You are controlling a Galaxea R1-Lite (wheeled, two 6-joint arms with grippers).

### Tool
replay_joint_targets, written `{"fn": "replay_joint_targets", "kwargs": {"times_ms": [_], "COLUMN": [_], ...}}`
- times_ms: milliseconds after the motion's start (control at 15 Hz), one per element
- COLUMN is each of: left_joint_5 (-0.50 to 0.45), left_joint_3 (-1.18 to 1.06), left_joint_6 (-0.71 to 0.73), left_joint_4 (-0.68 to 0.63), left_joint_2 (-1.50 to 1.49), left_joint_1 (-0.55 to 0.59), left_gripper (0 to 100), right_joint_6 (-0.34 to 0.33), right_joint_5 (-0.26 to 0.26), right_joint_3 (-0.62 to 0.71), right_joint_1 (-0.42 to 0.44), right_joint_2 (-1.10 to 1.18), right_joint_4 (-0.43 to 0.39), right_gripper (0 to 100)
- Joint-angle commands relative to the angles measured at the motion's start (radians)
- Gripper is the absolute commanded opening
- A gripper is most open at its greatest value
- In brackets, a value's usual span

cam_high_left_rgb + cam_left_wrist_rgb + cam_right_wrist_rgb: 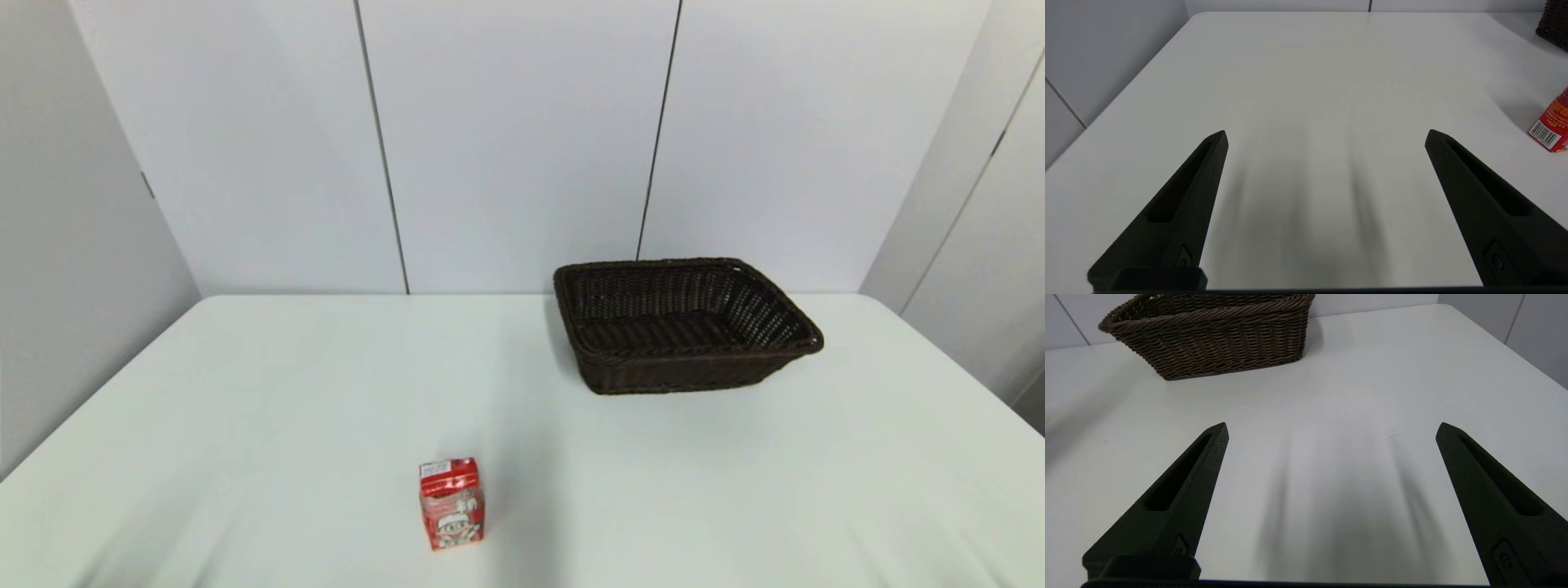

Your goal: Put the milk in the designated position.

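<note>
Red milk, dark brown woven basket.

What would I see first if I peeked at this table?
First the little red milk carton, standing upright near the front of the white table. Then the dark brown woven basket, farther back on the right, apart from the carton. Both grippers, left and right, hover open above bare tabletop.

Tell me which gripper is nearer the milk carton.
Left. The milk carton shows just off to the side of the open left gripper, while the open right gripper faces bare table and the basket, with no carton in its view.
</note>
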State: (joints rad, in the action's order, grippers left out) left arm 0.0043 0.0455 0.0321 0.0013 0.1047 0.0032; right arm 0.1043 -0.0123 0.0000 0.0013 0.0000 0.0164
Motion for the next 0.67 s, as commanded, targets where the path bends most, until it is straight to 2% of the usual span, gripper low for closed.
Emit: {"fn": "replay_joint_targets", "kwargs": {"times_ms": [67, 200, 267, 400, 533, 667], "left_joint_5": [-0.003, -0.032, -0.076, -0.23, -0.395, -0.461], "left_joint_3": [0.198, 0.274, 0.306, 0.356, 0.398, 0.424], "left_joint_6": [0.127, 0.204, 0.219, 0.227, 0.307, 0.42], "left_joint_4": [-0.052, -0.072, -0.07, -0.067, -0.072, -0.075], "left_joint_2": [0.323, 0.449, 0.492, 0.59, 0.707, 0.811], "left_joint_1": [-0.002, -0.002, -0.002, -0.005, -0.005, -0.005], "left_gripper": [100, 100, 100, 100, 100, 100], "right_joint_6": [0.0, 0.0, 0.0, 0.0, 0.0, 0.0], "right_joint_5": [0.0, 0.0, -0.001, 0.0, 0.0, 0.0], "right_joint_3": [0.0, 0.0, 0.0, 0.0, 0.0, 0.0], "right_joint_1": [0.0, 0.0, 0.0, 0.0, 0.0, 0.0], "right_joint_2": [0.0, 0.0, 0.0, 0.0, 0.0, 0.0], "right_joint_4": [0.0, 0.0, 0.0, 0.0, 0.0, 0.0], "right_gripper": [100, 100, 100, 100, 100, 100]}}
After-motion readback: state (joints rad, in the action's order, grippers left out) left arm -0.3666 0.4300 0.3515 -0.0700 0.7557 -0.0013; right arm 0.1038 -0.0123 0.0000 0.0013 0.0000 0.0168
